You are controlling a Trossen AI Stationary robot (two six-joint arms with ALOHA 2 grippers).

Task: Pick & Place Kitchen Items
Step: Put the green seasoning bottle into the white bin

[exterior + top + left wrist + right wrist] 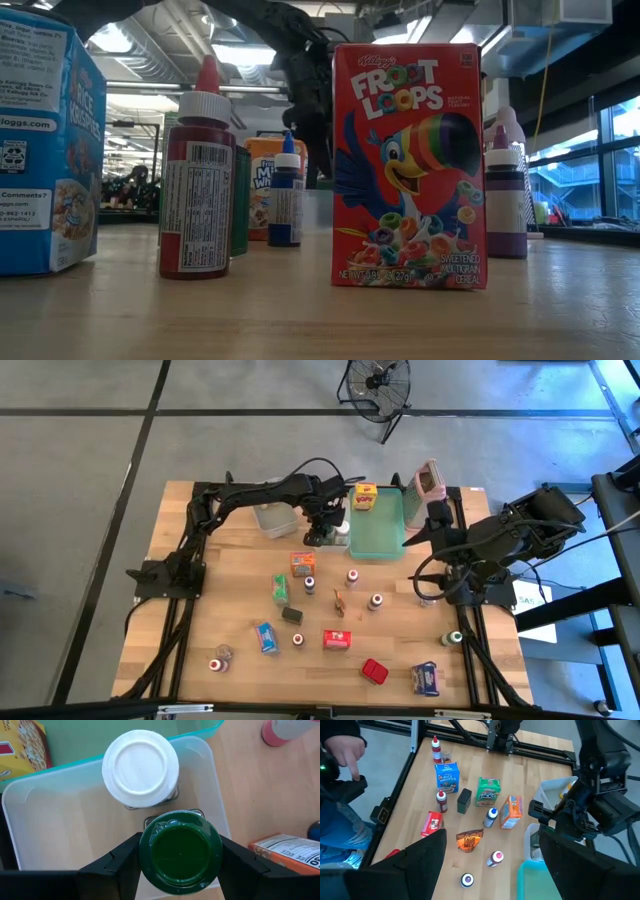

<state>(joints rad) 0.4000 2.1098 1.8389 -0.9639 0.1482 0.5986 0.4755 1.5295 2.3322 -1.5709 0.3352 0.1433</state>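
Wooden table (230, 600) holds a clear bin (60, 820) where the left gripper (181, 862) grips a round green-lidded jar (180, 851) upright beside a white-capped jar (140, 767); right gripper (492, 857) waits open.

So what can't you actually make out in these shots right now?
- Green-capped jar, left wrist view: label and body hidden under its own cap, between the left fingers.
- White-capped jar, same view: contents hidden by its cap.
- Blue cereal box, low view: cut off by the edge.
- Left gripper, high view: too small.
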